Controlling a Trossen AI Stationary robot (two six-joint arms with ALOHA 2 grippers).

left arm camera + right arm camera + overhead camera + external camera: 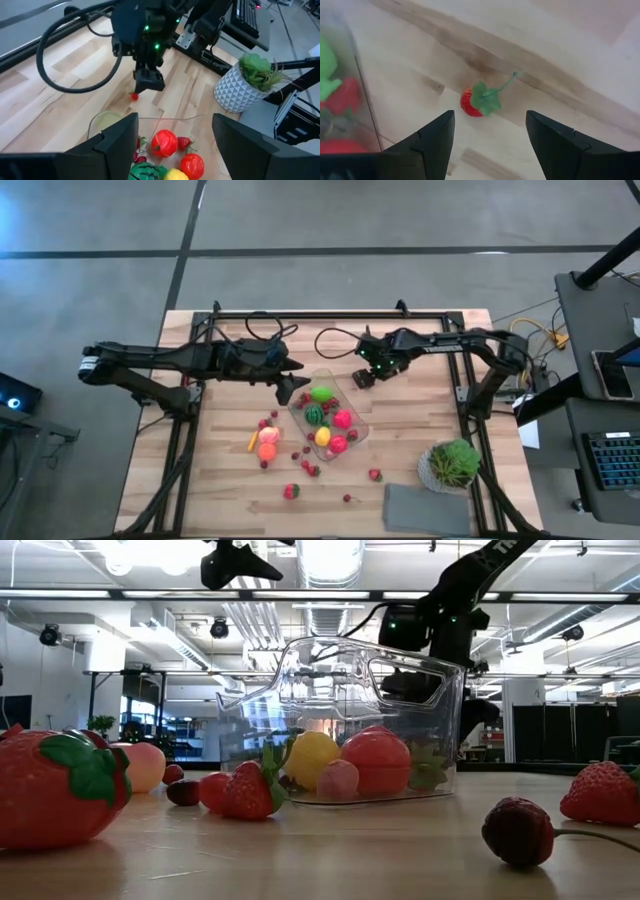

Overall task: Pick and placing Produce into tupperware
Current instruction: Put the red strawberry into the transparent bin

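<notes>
Two grippers hung near the tupperware (330, 416) at frame centre. The right gripper (490, 131), fingers apart, hovered over a small strawberry (474, 102) just beyond the tub's upper right corner — it should drop straight, straddle the berry, and avoid the stem. The left gripper (175, 132), open and empty, waited above the tub's upper left. That berry was hidden in the overhead view.

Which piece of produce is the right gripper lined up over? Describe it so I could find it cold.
Start at the clear tupperware mid-table. Off its far right corner hangs the open right gripper. Just below lies a small red berry with a green leafy cap and thin stem, alone on bare wood, outside the tub, apart from the loose fruit scattered on the near side.
</notes>
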